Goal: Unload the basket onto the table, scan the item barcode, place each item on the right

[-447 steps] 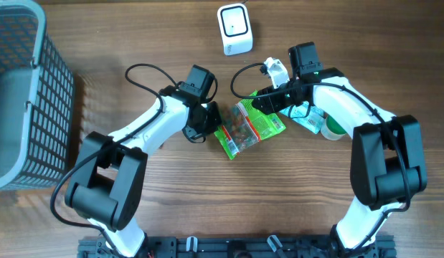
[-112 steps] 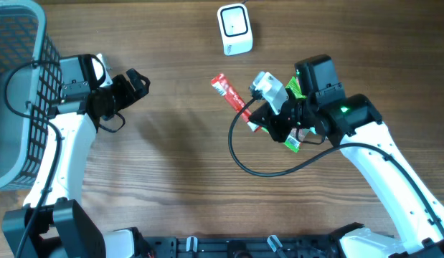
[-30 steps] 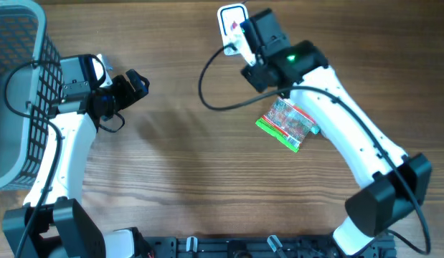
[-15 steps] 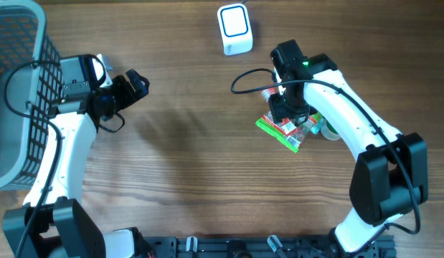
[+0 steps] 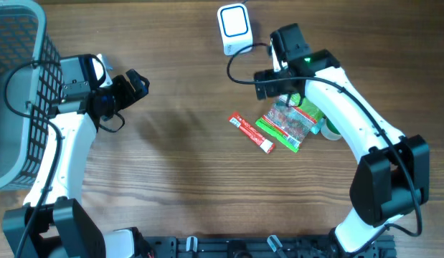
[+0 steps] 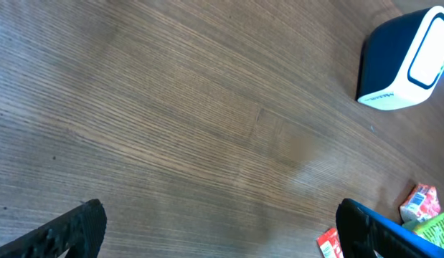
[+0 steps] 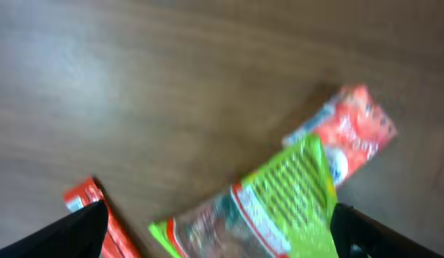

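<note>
My right fingers [image 7: 71, 233] stood wide apart and empty, hanging over the green snack bag [image 5: 287, 123]. The red stick packet [image 5: 252, 133] lay loose on the worktop [image 5: 178, 186], nearer the base than those fingers and towards the left arm, its end just beside the bag. The scanner [image 5: 234, 29] sat beyond the fingers, away from the base. My worry was a second pick: with the stick so close to the bag, closing fingers could pinch the bag's edge or flick the stick round. I could not tell which face carried the barcode, so a scan might miss. The slack cable [image 5: 239, 64] also looped close to the scanner and could snag it.

My left fingers [image 6: 71, 229] were also apart, over bare wood well to the side.

A second earlier the right arm was up at the scanner. Half a second earlier it was down over the bag, and the stick was not yet lying free. The left arm had not moved.
</note>
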`<state>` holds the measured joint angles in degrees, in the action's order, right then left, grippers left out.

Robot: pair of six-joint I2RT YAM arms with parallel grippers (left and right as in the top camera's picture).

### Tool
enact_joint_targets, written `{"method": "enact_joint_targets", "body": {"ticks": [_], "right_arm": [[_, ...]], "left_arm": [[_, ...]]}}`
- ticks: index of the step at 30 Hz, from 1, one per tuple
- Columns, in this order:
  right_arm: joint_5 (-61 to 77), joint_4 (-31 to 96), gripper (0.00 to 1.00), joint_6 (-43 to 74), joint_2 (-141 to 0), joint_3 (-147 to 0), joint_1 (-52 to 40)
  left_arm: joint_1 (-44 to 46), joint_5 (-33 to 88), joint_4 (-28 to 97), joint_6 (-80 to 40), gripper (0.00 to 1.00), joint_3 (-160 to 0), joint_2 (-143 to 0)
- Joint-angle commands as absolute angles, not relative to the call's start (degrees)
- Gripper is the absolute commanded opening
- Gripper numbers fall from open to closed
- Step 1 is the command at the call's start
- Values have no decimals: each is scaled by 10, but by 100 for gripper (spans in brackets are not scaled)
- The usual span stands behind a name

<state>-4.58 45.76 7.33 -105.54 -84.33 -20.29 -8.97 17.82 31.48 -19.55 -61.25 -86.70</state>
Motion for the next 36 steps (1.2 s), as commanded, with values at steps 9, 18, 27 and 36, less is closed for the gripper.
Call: {"method": "enact_joint_targets", "body": {"ticks": [9, 18, 27, 36], "right_arm": [[-42, 410, 100, 79, -1019, -854, -202], [-55, 408, 100, 45, -772, -854, -202], [-59, 408, 100, 16, -485, -776, -185], [-38, 263, 100, 15, -173, -453, -80]], "left_arm": [[-93, 177, 314, -184, 100, -613, -871], [-93, 177, 314, -184, 100, -613, -871], [-93, 177, 314, -184, 100, -613, -871], [-93, 177, 314, -184, 100, -613, -871]]}}
